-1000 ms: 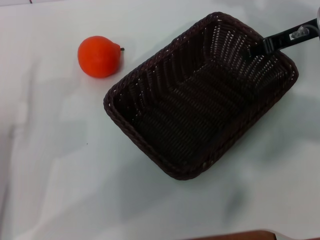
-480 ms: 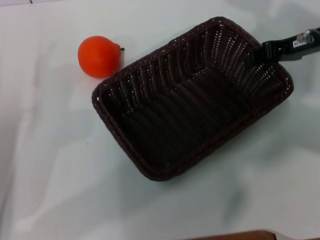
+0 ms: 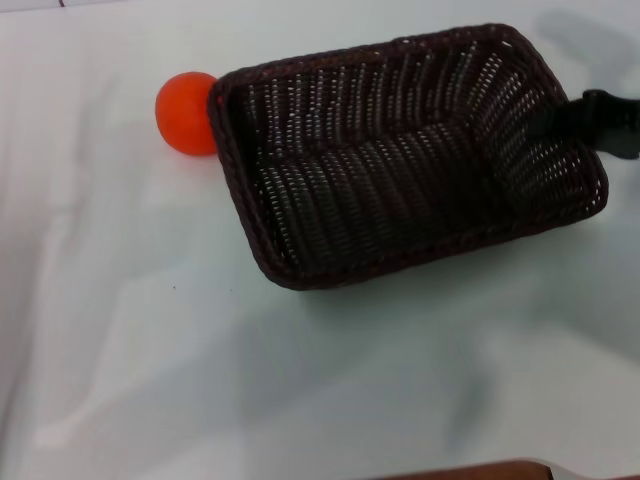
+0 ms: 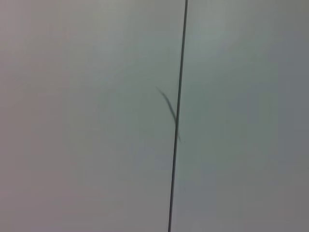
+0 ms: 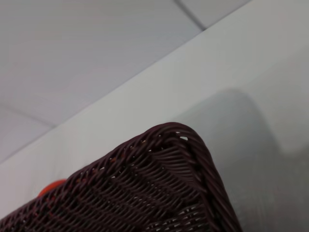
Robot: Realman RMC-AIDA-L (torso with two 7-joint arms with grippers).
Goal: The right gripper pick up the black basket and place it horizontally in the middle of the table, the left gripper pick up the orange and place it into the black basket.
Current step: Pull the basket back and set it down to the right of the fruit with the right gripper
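Note:
The black basket (image 3: 380,190) lies across the upper middle of the white table (image 3: 150,350) in the head view, its long side nearly level and its open side tilted toward me. My right gripper (image 3: 562,122) is shut on its right rim. The orange (image 3: 181,112) sits at the basket's left corner, its right part hidden behind the rim. In the right wrist view a basket corner (image 5: 164,193) fills the lower part, with a sliver of the orange (image 5: 50,187) beyond it. The left gripper is out of view; its wrist view shows only a pale surface.
A brown edge (image 3: 480,470) shows at the bottom of the head view. A thin dark seam (image 4: 177,116) crosses the pale surface in the left wrist view.
The basket has swung with my right gripper from a diagonal pose to nearly level and shifted toward the back. Its left corner now covers part of the orange, which has stayed in place.

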